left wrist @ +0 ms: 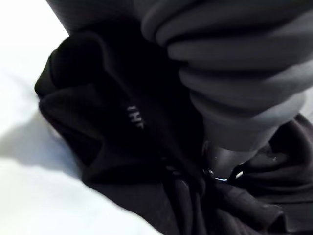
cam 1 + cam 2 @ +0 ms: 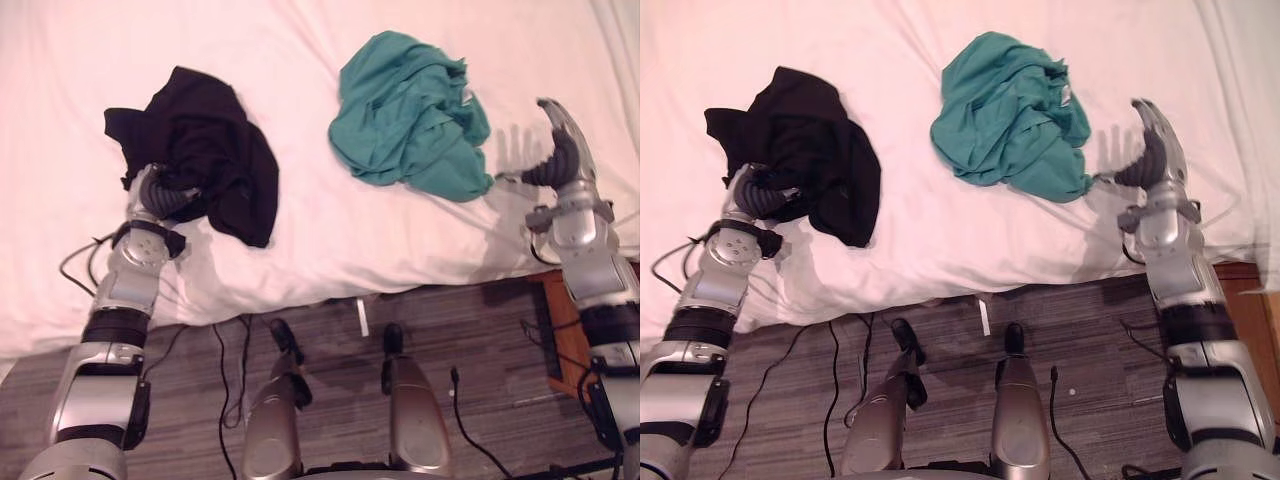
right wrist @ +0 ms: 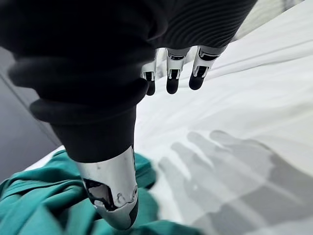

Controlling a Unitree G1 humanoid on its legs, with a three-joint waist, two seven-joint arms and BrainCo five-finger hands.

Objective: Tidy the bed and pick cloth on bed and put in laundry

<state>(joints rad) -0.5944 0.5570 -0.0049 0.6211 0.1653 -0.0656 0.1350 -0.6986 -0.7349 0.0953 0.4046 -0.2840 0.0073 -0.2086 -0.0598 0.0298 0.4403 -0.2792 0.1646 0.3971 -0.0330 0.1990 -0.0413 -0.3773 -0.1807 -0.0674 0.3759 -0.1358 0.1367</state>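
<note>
- Far left, black cloth (image 2: 215, 150): crumpled heap on the white bed (image 2: 330, 250), close to the near edge. Long axis roughly far-left to near-right.
- Left hand (image 2: 160, 195): sunk into the near-left side of the black cloth, ribbed cover showing and the rest hidden under the fabric. Cannot tell whether closed on the cloth or only lying in it.
- Centre: strip of bare bed between the two heaps, which lie well apart.
- Teal cloth (image 2: 405, 110): bunched heap right of centre, farther up the bed than the black one. Long axis far-left to near-right, its near-right lobe pointing toward the right hand.
- Right hand (image 2: 562, 150): raised above the bed just right of the teal cloth, not touching it. Fingers (image 3: 172, 81) straight and spread, pointing up the bed; thumb (image 3: 115, 196) over the teal edge. Nothing held.
- Judgement: each heap lies nearest the arm on its own side. For the teal cloth, needs a short sideways move left and down onto the near-right lobe. For the black cloth, grasp unverified; confirm before any lift.
</note>
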